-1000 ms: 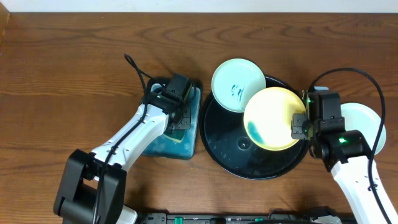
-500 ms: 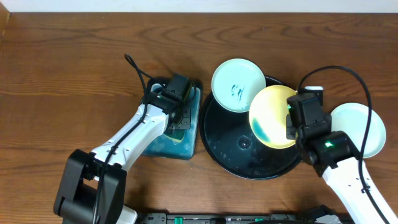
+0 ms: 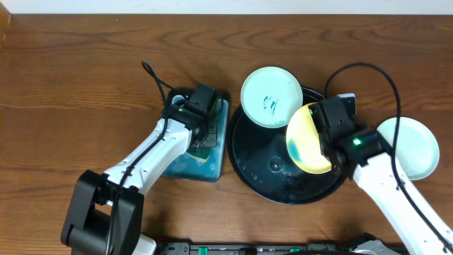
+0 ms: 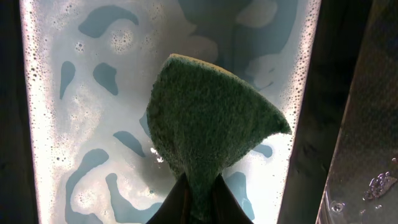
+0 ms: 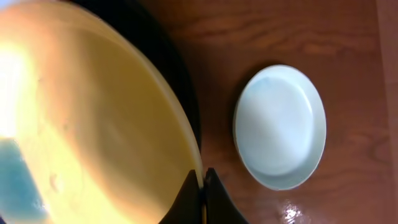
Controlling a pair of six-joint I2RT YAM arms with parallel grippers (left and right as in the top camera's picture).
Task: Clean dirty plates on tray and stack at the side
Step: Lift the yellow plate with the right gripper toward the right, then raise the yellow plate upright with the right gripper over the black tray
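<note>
My right gripper is shut on the rim of the yellow plate, held tilted above the black tray; the plate bears a teal smear and fills the left half of the right wrist view, pinched at my fingertips. A mint-white plate with teal scribbles rests on the tray's far rim. A clean mint-white plate lies on the bare wood right of the tray, also in the right wrist view. My left gripper is shut on a green sponge over the soapy water.
A rectangular basin of blue soapy water stands left of the tray, with my left arm reaching into it. Brown wood tabletop lies all around. A dark rail runs along the front edge.
My right gripper has moved left with the yellow plate and tipped it more steeply over the tray. The left arm has stayed in the basin.
</note>
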